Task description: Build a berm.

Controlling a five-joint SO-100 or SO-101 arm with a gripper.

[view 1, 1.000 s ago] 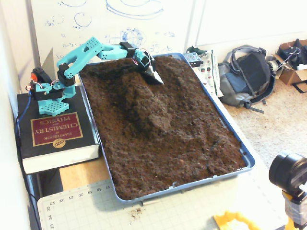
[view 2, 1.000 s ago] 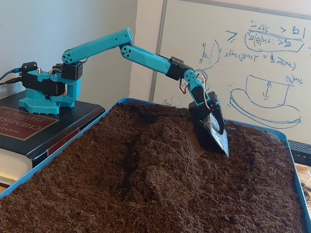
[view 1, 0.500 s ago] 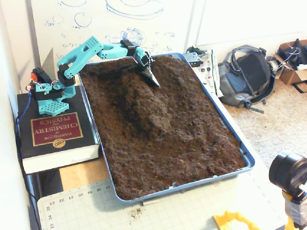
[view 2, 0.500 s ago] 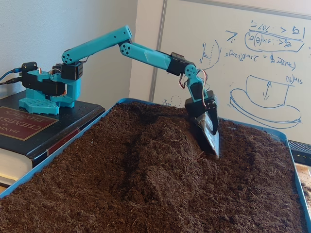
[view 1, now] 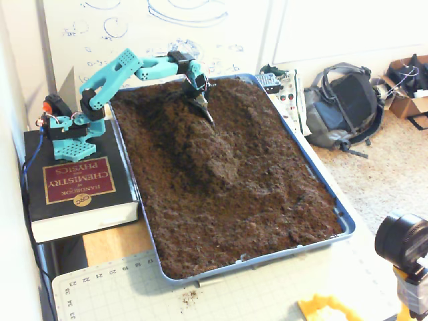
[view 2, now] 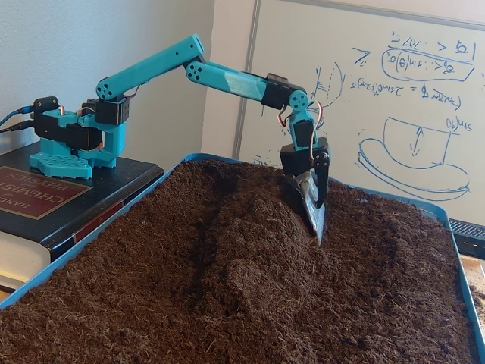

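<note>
The berm [view 1: 212, 150] is a raised ridge of dark brown soil that runs from the tray's far middle toward its centre. It also shows in the other fixed view [view 2: 254, 262]. My teal arm reaches from the left. My gripper [view 1: 208, 116] points down, with the tip of its trowel blade at the soil on the right flank of the ridge's far end. In the other fixed view the gripper [view 2: 317, 226] holds a pointed metal trowel blade.
The blue tray [view 1: 321, 180] holds the flat soil bed. A shallow furrow [view 2: 203, 258] runs along the ridge's left side. The arm's base [view 1: 70, 130] stands on a thick book [view 1: 77, 190]. A backpack [view 1: 344, 103], a cutting mat [view 1: 120, 287] and a camera [view 1: 403, 244] lie outside the tray.
</note>
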